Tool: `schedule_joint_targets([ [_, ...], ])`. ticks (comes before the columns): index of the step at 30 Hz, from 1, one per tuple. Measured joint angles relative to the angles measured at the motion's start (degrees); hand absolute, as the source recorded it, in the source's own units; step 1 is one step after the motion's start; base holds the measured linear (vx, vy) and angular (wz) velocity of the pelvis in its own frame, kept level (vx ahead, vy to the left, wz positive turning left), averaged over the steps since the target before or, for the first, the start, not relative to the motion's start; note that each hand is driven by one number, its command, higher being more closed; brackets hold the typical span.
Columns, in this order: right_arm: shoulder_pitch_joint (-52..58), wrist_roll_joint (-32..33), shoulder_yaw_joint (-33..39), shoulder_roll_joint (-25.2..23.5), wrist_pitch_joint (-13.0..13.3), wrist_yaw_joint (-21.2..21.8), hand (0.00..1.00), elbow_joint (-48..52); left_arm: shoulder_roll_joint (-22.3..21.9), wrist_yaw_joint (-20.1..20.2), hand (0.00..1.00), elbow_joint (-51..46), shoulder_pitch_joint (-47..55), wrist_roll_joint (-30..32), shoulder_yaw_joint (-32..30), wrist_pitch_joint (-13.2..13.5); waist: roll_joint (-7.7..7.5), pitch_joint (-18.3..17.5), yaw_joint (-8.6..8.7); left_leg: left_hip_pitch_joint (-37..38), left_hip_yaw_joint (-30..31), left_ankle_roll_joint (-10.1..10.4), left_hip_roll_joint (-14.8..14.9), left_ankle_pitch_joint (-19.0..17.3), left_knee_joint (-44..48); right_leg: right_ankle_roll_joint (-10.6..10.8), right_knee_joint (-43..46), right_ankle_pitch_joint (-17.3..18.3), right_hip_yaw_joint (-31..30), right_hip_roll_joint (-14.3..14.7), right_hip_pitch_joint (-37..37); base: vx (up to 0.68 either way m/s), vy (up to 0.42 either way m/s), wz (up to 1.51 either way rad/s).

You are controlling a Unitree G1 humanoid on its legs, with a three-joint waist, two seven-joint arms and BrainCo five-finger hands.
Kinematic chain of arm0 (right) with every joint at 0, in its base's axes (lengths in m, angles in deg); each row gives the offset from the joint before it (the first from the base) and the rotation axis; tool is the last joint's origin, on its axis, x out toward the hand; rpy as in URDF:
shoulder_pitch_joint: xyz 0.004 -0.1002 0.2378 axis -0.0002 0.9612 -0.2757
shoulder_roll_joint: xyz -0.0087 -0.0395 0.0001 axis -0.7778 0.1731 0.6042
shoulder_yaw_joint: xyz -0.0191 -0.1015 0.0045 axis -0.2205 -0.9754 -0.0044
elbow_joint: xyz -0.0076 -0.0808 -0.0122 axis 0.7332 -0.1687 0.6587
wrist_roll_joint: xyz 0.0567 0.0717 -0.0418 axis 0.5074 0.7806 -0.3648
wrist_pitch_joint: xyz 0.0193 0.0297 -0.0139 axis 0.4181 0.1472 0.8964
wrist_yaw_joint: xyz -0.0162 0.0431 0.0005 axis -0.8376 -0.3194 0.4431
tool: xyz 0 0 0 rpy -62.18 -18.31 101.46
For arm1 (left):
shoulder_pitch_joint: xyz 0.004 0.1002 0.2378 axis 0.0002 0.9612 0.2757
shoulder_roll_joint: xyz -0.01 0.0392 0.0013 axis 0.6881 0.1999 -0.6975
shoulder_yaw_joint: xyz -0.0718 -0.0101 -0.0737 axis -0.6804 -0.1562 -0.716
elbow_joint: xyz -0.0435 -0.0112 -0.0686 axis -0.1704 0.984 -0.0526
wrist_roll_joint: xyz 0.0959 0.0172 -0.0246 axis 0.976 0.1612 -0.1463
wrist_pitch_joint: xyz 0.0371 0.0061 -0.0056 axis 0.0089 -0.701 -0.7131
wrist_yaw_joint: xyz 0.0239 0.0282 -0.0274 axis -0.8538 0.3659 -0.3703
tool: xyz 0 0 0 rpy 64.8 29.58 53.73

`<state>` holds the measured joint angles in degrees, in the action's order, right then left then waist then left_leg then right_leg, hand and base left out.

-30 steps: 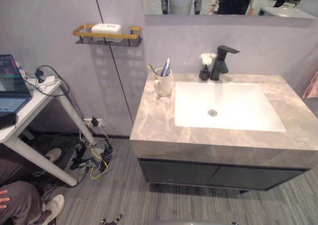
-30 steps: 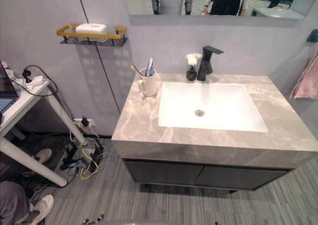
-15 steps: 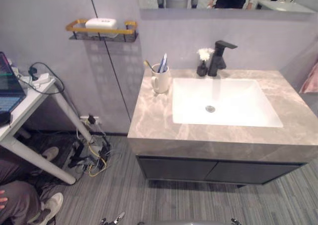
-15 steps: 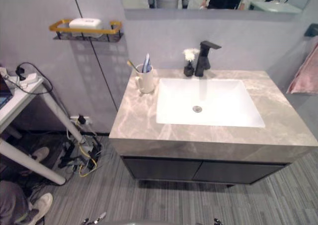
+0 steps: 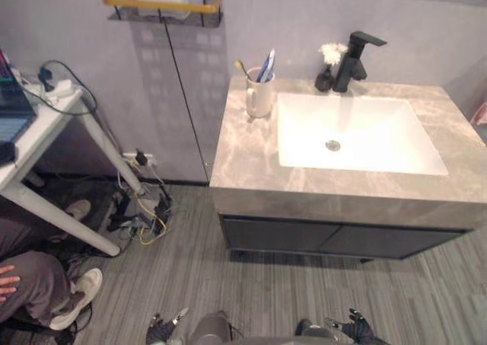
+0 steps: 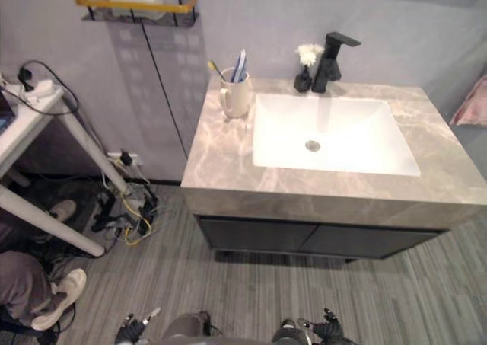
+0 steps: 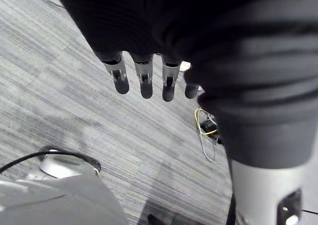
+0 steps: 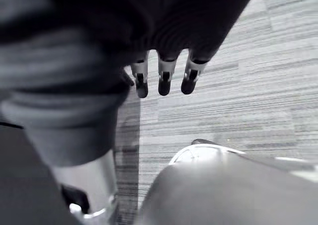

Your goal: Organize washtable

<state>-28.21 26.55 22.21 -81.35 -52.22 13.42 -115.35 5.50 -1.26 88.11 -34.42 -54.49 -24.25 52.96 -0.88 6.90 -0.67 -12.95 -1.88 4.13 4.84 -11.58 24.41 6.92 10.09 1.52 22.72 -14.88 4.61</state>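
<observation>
Washtable counter (image 5: pixel 251 162) carries a cup (image 5: pixel 259 97) of toothbrushes (image 5: pixel 265 62) just beside the sink's (image 5: pixel 358 132) far left corner. No step is begun, I judge. The left robot hand (image 5: pixel 161 331) and right robot hand (image 5: pixel 354 330) hang well short of the sink, fingers straight, empty. The next move calls for an approach, then a reach.

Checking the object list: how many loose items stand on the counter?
2: a mug left of the sink, a flower vase beside the faucet. Nothing seems hidden.

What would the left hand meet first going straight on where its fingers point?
Probably the grey floor: the left hand hangs with straight fingers aimed down at it, nothing visibly between, though depth is unclear.
</observation>
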Motion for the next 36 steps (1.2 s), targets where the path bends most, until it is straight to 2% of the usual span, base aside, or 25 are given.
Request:
schedule_joint_targets([
  [3,0.3,0.0,0.6,0.0,-0.6,0.2,0.0,1.0,0.3,0.0,0.0,0.8,0.6,1.4,0.8,-0.2,0.77,0.5,-0.22,0.1,-5.0,-3.0,0.1,-2.1,3.0,-1.5,1.4,-1.0,-1.9,-1.3,1.8,-0.07,0.235,-0.75],
  [5,0.2,0.0,0.5,0.0,-0.7,0.3,0.0,1.1,0.8,0.1,0.0,1.8,0.5,1.7,1.2,-0.3,0.45,0.3,-0.31,1.0,-9.8,-4.8,0.0,-2.1,1.9,-5.3,1.8,0.0,0.5,-3.4,2.6,-0.09,0.19,-1.01],
  [6,-0.2,0.0,0.5,0.8,-0.7,0.4,0.0,1.0,0.5,0.1,0.0,2.5,0.4,2.3,1.3,-0.4,1.58,0.1,-0.25,2.4,-13.3,-6.9,1.3,-1.1,-0.8,-7.6,5.9,2.2,3.6,-4.7,4.0,-0.09,0.161,-1.4],
  [8,-0.6,0.4,0.6,1.0,-0.3,0.5,0.0,0.1,0.7,0.1,0.0,3.8,0.2,2.7,1.2,-0.8,1.68,0.3,-0.15,6.0,-18.2,-7.3,1.9,0.3,-4.5,-9.1,24.3,4.9,7.8,-7.3,4.8,-0.06,0.113,-1.35],
  [9,-0.6,0.4,0.5,0.9,-0.4,0.5,0.0,-1.1,0.9,0.2,0.0,3.9,0.1,2.7,1.2,-1.0,1.32,0.0,-0.28,7.2,-20.4,-7.3,1.9,0.5,-5.5,-9.5,29.2,6.6,9.2,-7.7,2.9,-0.04,0.04,-1.26],
  [10,-1.2,0.3,0.3,1.0,-0.4,0.6,0.0,-3.4,1.2,0.2,0.0,4.0,0.3,2.7,1.2,-1.2,0.7,-0.7,-0.39,7.8,-23.1,-7.5,2.0,0.5,-6.0,-8.7,33.2,8.0,11.3,-7.8,-0.1,-0.03,0.01,-1.13],
  [12,-2.5,-0.3,0.4,1.3,-0.6,1.2,0.0,-6.9,1.3,0.4,0.0,4.4,0.0,2.6,-0.1,-1.5,-0.86,-2.4,-0.66,6.7,-28.0,-8.4,2.5,-0.5,-3.9,-7.3,32.9,9.4,15.5,-9.8,-2.8,-0.05,-0.028,-1.4],
  [13,-2.9,-0.3,0.6,2.7,-0.6,1.6,0.0,-7.4,0.2,0.7,0.0,4.8,-1.0,2.5,-1.6,-1.8,1.15,-2.2,-1.06,4.5,-29.5,-8.0,4.2,-1.8,-1.0,-9.0,30.3,8.9,19.9,-8.1,-1.7,-0.09,0.01,-1.67],
  [14,-2.6,-0.3,1.1,3.7,-0.8,1.3,0.0,-7.7,-0.6,1.4,0.0,5.8,-0.8,2.5,-1.7,-1.8,3.22,-3.6,-2.02,4.1,-29.1,-7.2,4.0,-1.4,-5.1,-8.7,22.8,9.1,19.4,-3.9,-1.9,-0.13,0.047,-1.57],
  [15,-2.8,-0.5,0.9,3.9,-1.1,1.4,0.0,-8.1,-1.6,1.6,0.0,6.7,-1.0,2.3,-2.0,-1.5,4.09,-4.8,-2.27,5.6,-32.9,-7.9,4.3,1.9,-9.0,-9.7,23.6,12.5,21.7,-4.7,-3.3,-0.07,0.021,-1.6],
  [16,-3.0,-1.4,-0.3,4.5,-1.0,1.4,0.0,-8.4,-1.5,1.4,0.0,6.6,-1.3,1.8,-2.3,-1.5,3.16,-5.5,-2.03,6.5,-38.1,-7.8,3.8,2.5,-9.6,-9.5,28.7,14.4,25.2,-8.2,-4.1,-0.04,-0.038,-1.59],
  [18,-5.5,-2.1,-4.1,4.2,-0.8,1.5,0.0,-9.1,-0.5,1.4,0.0,6.7,-1.4,1.3,-2.2,-1.6,1.45,-6.4,-3.35,6.1,-46.3,-8.0,5.4,2.2,-7.3,-8.5,26.1,13.1,27.6,-11.0,-4.6,-0.05,-0.181,-2.32],
  [19,-7.6,-2.4,-5.9,3.2,-0.5,1.6,0.0,-8.9,0.0,1.3,0.0,6.5,-2.2,1.3,-2.1,-1.6,0.88,-6.6,-3.52,5.8,-50.7,-8.2,8.1,1.8,-4.3,-6.0,20.3,10.1,27.8,-10.0,-4.3,-0.11,-0.286,-2.84],
  [22,-9.5,-2.4,-12.0,2.9,-0.3,1.7,0.0,-7.4,-0.2,1.3,0.0,6.0,-3.9,1.0,-2.1,-1.5,1.86,-7.0,-3.69,8.0,-58.1,-8.2,14.3,1.8,-1.1,-4.7,10.5,9.7,25.9,-2.9,-3.4,-0.07,-0.34,-2.15],
  [24,-9.1,-2.4,-16.2,3.1,0.5,1.8,0.0,-6.6,-0.5,1.2,0.0,5.5,-5.2,0.7,-2.0,-1.1,2.27,-7.5,-2.81,10.8,-61.8,-7.0,19.3,2.6,2.3,-3.1,1.6,7.9,20.2,3.6,-4.0,-0.03,-0.387,-1.86],
  [25,-8.6,-2.4,-16.2,3.0,0.6,1.8,0.0,-6.6,-0.9,1.2,0.0,5.5,-5.9,0.5,-2.1,-1.1,2.87,-7.7,-2.28,11.7,-61.9,-6.2,21.8,3.5,4.9,-4.0,-0.8,7.0,18.5,6.0,-4.9,-0.02,-0.315,-1.38],
  [26,-7.5,-2.4,-16.4,2.7,0.6,1.8,0.0,-6.5,-1.0,1.2,0.0,5.6,-6.0,0.4,-2.1,-1.1,2.6,-7.6,-1.57,12.5,-61.6,-6.2,24.5,5.1,9.1,-4.6,-2.8,6.7,16.4,7.8,-6.1,0.0,-0.263,-1.28],
  [27,-6.8,-2.0,-16.8,2.0,0.8,1.9,0.0,-5.8,-1.5,1.1,0.0,6.0,-5.8,0.3,-2.1,-1.2,1.34,-6.9,-1.51,12.7,-58.9,-3.9,26.1,3.9,11.6,-5.1,-3.6,6.5,12.7,8.6,-7.1,0.02,-0.26,-1.21],
  [28,-6.8,-2.0,-16.8,2.2,0.9,1.9,0.0,-5.4,-1.9,1.1,0.0,6.4,-5.8,0.3,-2.0,-1.2,1.23,-6.6,-1.48,12.5,-55.8,-1.7,25.3,2.1,11.0,-5.4,-3.4,6.5,10.9,8.6,-7.3,0.04,-0.209,-1.29],
  [29,-6.8,-2.0,-16.8,2.2,1.2,2.1,0.0,-5.2,-2.1,1.1,0.0,6.6,-5.7,0.1,-1.9,-1.2,0.83,-6.1,-1.33,11.4,-50.0,-1.9,23.7,-0.1,10.5,-5.6,-3.4,6.7,7.8,8.8,-7.6,0.07,-0.113,-1.41],
  [30,-6.8,-1.9,-16.4,2.0,1.5,2.9,0.0,-5.2,-1.4,0.9,0.0,6.6,-5.6,-0.4,-1.5,-0.9,0.11,-4.8,-1.58,9.2,-38.4,-2.7,19.5,-1.8,10.6,-6.1,-3.2,7.0,3.5,9.0,-8.9,0.07,-0.043,-1.46],
  [31,-6.9,-1.9,-15.7,1.8,1.6,3.1,0.0,-5.2,-1.4,0.7,0.0,6.4,-5.4,-1.0,-1.5,-0.7,-0.21,-3.9,-1.87,8.8,-33.4,-3.0,17.1,-2.0,10.4,-6.1,-3.1,7.0,1.2,8.9,-9.5,0.09,0.011,-1.79],
  [33,-7.4,-1.9,-14.1,1.4,1.8,3.4,0.0,-5.1,-0.6,0.0,0.0,5.5,-4.3,-1.9,-1.7,0.4,0.0,-2.0,-2.35,6.4,-15.2,-1.0,8.3,-3.5,8.4,-6.3,-1.6,7.4,-8.1,9.0,-9.9,0.07,0.132,-1.96],
  [35,-7.5,-1.9,-13.2,1.3,2.1,3.5,0.0,-4.9,-0.2,0.0,0.0,5.8,-3.9,-1.7,-1.4,0.4,1.0,-1.1,-3.07,5.7,-8.0,-0.9,4.8,-3.4,3.9,-5.9,-0.2,7.8,-14.4,9.8,-8.6,0.05,0.202,-2.11],
  [36,-6.7,-1.3,-12.6,1.0,1.9,3.7,0.0,-4.5,-0.2,0.0,0.0,6.8,-3.6,-1.6,-0.7,0.3,2.3,-0.4,-3.28,7.7,-7.6,0.0,4.1,-4.7,-0.8,-3.6,3.0,9.3,-20.6,11.1,-5.5,0.06,0.235,-2.12],
])
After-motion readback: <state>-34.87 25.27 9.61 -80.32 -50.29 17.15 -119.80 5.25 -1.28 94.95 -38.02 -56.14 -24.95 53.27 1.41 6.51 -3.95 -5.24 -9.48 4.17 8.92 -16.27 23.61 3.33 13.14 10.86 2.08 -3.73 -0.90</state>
